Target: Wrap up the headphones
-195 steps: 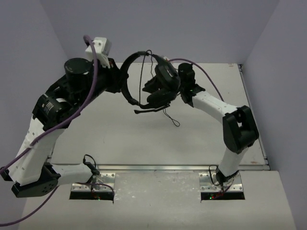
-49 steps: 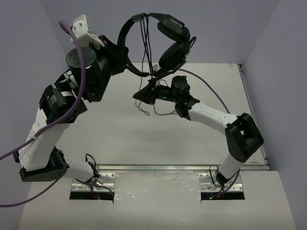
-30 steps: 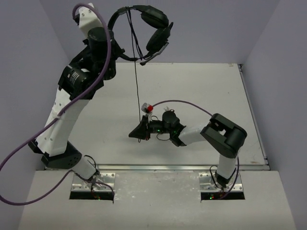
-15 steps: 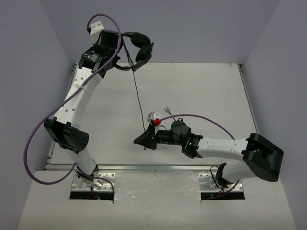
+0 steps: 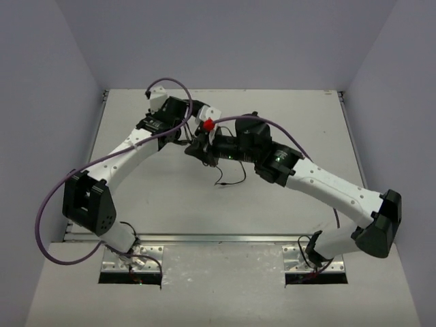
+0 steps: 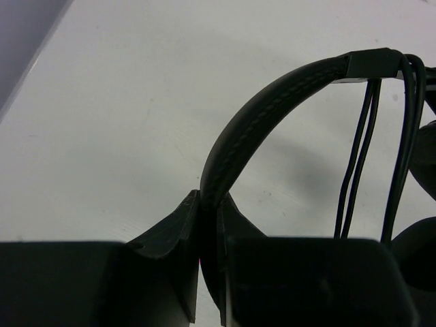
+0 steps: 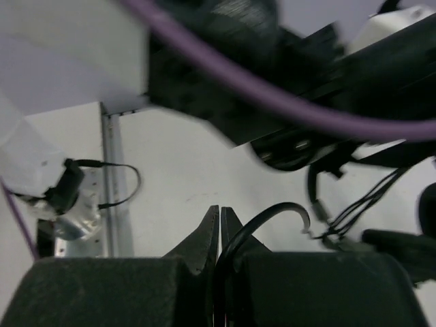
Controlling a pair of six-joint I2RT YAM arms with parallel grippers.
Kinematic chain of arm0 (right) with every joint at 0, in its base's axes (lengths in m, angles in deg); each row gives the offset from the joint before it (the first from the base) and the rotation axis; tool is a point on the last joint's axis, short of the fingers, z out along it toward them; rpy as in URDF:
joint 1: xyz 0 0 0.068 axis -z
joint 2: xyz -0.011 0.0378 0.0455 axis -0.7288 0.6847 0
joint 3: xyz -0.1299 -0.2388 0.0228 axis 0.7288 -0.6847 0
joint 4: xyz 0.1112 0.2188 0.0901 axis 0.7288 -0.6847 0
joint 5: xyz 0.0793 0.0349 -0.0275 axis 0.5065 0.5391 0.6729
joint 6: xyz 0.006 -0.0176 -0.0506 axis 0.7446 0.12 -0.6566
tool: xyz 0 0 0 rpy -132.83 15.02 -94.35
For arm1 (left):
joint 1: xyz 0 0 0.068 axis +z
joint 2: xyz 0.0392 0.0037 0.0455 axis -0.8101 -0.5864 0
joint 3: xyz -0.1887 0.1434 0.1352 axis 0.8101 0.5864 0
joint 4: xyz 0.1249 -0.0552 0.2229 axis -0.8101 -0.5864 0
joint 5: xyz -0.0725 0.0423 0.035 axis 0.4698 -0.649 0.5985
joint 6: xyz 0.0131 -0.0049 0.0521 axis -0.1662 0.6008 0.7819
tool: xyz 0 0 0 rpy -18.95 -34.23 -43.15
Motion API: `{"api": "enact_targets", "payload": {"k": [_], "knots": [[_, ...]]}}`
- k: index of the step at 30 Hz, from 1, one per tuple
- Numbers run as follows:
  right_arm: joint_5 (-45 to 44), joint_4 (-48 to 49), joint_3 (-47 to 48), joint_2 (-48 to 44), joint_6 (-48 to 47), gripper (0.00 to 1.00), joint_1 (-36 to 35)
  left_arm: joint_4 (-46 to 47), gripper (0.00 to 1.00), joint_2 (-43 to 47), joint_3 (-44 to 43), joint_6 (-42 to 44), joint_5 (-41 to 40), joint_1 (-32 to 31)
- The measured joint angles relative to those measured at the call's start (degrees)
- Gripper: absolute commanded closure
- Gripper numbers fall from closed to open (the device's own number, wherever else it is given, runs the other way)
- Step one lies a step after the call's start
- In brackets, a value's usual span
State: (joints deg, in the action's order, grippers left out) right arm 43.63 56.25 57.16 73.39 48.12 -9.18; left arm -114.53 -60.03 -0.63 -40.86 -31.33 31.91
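Note:
The black headphones' padded headband (image 6: 272, 102) arches up out of my left gripper (image 6: 209, 197), which is shut on it. Several strands of thin black cable (image 6: 364, 143) hang across the band near its top, and an earcup (image 6: 424, 153) shows at the right edge. In the top view both grippers meet mid-table, and the headphones (image 5: 197, 133) are mostly hidden between them. My right gripper (image 7: 219, 210) is shut on the cable (image 7: 272, 216), which curls up out of its jaws. A loose tail of cable (image 5: 227, 181) lies on the table below the right gripper (image 5: 194, 148), well clear of the left gripper (image 5: 187, 120).
Thick purple robot cables (image 5: 51, 197) (image 5: 286, 129) loop off the left arm and run over the right arm. A metal strip (image 5: 218, 239) borders the table's near edge. Grey walls close in the left, back and right sides. The left arm's body (image 7: 225, 82) fills the top of the right wrist view.
The left arm has come down from high at the back left and brought the headphones low over mid-table. The right gripper, still on the cable, has moved back and up to meet them.

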Motion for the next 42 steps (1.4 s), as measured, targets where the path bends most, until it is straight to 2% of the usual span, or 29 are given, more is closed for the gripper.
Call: {"api": "enact_targets", "payload": {"k": [6, 15, 21, 24, 27, 31, 36, 39, 42], "knots": [[0.90, -14.27, 16.57, 6.95, -6.84, 0.99, 8.46, 12.37, 1.00, 6.25, 10.01, 4.76, 4.46, -6.80], [2.51, -25.35, 26.18, 9.38, -12.20, 0.99, 16.28, 28.87, 1.00, 13.29, 25.75, 10.05, 17.33, -8.28], [5.53, -34.88, 35.67, 16.41, -18.95, 0.99, 22.53, 35.08, 1.00, 15.98, 29.27, 12.52, 28.74, -10.03], [4.63, -37.20, 36.85, 18.73, -22.82, 0.99, 25.75, 36.15, 1.00, 17.07, 29.31, 13.35, 31.95, -10.58], [4.15, -39.23, 35.95, 19.08, -24.63, 0.99, 28.70, 33.83, 1.00, 17.42, 28.28, 13.25, 32.50, -11.82], [7.93, -41.68, 35.91, 18.86, -24.70, 0.99, 33.40, 23.78, 1.00, 17.40, 22.05, 12.41, 28.79, -12.98], [22.34, -45.75, 36.15, 17.77, -24.59, 0.99, 41.35, 13.03, 1.00, 17.46, 15.26, 14.84, 26.16, -13.14], [31.67, -48.72, 36.15, 16.92, -24.35, 0.99, 44.44, 10.45, 1.00, 17.90, 16.46, 16.46, 26.75, -14.19], [41.66, -50.71, 36.15, 16.96, -23.17, 0.99, 45.68, 9.25, 1.00, 19.10, 17.84, 17.49, 30.62, -16.79]]}}
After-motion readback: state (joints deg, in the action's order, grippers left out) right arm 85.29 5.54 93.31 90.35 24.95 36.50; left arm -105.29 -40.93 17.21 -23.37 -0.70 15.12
